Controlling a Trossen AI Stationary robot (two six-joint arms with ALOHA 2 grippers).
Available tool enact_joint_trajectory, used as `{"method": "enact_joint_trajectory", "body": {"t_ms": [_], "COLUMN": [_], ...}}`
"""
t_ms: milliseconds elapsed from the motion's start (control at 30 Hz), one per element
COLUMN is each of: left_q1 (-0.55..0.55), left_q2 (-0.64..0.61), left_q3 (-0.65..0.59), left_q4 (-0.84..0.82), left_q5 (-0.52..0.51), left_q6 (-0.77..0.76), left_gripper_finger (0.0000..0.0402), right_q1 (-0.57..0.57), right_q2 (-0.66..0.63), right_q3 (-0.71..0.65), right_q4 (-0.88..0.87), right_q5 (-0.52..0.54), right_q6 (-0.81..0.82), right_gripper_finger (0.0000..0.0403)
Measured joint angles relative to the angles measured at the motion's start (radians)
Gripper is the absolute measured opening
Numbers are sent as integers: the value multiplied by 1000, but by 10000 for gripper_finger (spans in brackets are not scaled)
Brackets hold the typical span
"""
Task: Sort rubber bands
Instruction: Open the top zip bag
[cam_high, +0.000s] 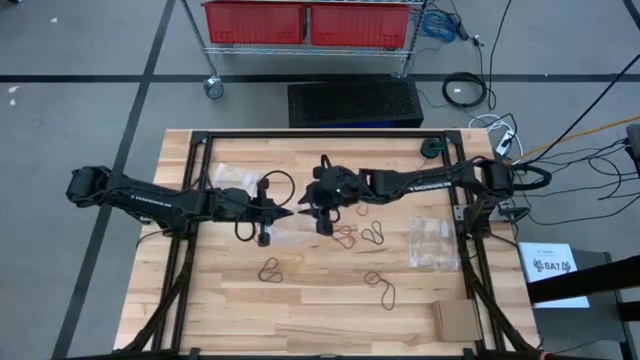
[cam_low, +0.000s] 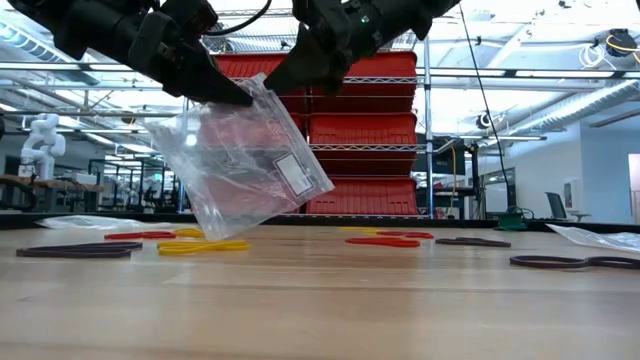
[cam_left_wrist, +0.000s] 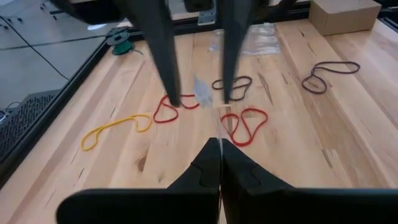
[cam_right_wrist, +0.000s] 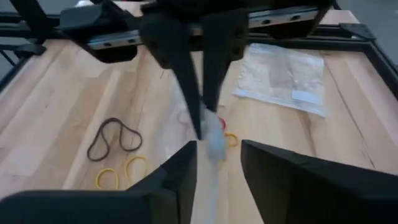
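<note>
A clear plastic bag (cam_low: 245, 160) with a white label hangs over the table's middle. My left gripper (cam_low: 238, 96) is shut on its top. My right gripper (cam_low: 282, 76) is open beside it, and the bag's upper edge (cam_right_wrist: 212, 140) runs between its fingers. Loose rubber bands lie flat on the wood below and toward the near edge. Among them are red ones (cam_left_wrist: 244, 124) (cam_left_wrist: 171, 109), a yellow one (cam_left_wrist: 115, 127) and dark ones (cam_left_wrist: 329, 71) (cam_high: 270, 268) (cam_high: 382, 287). My left gripper pinches the bag's top edge (cam_left_wrist: 219, 142) between its two shut fingers. It comes from the table's left, slanting a little downward. The bag hangs tilted below the fingers and looks clear of the table. My right gripper: I cannot tell whether its fingers (cam_left_wrist: 166, 68) touch the bag.
A second clear bag (cam_high: 432, 240) lies flat on the right. Another (cam_high: 225, 172) lies at the far left, under the left arm. A cardboard box (cam_high: 455, 318) sits at the near right corner and a green spool (cam_high: 432, 148) at the far right. A black frame (cam_high: 190, 200) rings the table.
</note>
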Motion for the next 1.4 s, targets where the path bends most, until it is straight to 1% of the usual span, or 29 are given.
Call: {"method": "enact_joint_trajectory", "body": {"t_ms": [133,267,367,633,800,933,1033,1233,1400], "left_q1": [0,0,0,0,0,0,0,2,21], "left_q2": [0,0,0,0,0,0,0,0,0], "left_q3": [0,0,0,0,0,0,0,0,0], "left_q4": [18,19,18,19,68,96,93,88,81], "left_q5": [0,0,0,0,1,58,74,75,55], "left_q6": [2,3,3,-4,-4,-5,-7,-8,-60], "left_gripper_finger": [0,0,0,3,37,67,83,90,91], "right_q1": [-6,-6,-7,-6,-6,-6,-3,4,8], "right_q2": [0,0,0,0,0,0,0,0,0], "right_q3": [0,-6,-17,-20,-21,-21,-22,-22,-22], "right_q4": [6,15,18,11,-11,-31,-40,-37,-31], "right_q5": [-42,-42,-41,-40,-37,-37,-37,-36,-35], "right_q6": [0,0,0,7,6,6,6,6,4], "right_gripper_finger": [71,25,7,11,10,9,9,9,9]}}
